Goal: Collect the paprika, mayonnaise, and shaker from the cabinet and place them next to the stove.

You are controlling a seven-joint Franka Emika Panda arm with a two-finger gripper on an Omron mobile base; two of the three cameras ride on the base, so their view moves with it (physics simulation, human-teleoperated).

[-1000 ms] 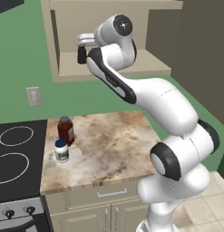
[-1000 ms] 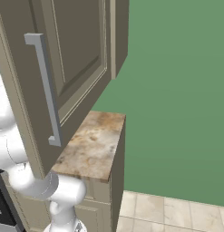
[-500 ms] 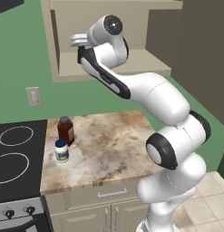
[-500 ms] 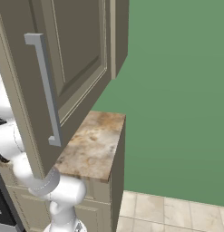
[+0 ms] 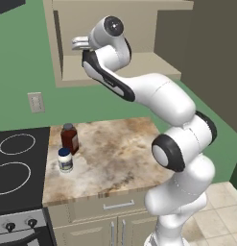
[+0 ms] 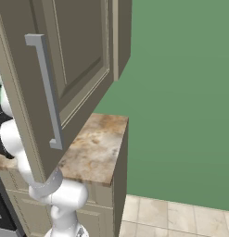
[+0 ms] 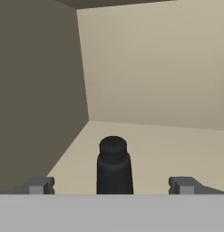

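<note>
I see the shaker [image 7: 113, 165] at 12 o'clock, centred between the spread fingers of my gripper [image 7: 112, 186], untouched.

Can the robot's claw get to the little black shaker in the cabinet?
Probably yes. The claw is open, and the shaker stands upright between its fingertips on the cabinet shelf, with nothing in the way.

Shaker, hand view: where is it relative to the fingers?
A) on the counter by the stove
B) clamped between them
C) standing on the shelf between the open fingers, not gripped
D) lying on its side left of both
C: the shaker stands upright on the cabinet shelf, with the fingers spread wide on either side and clear gaps to it.
</note>
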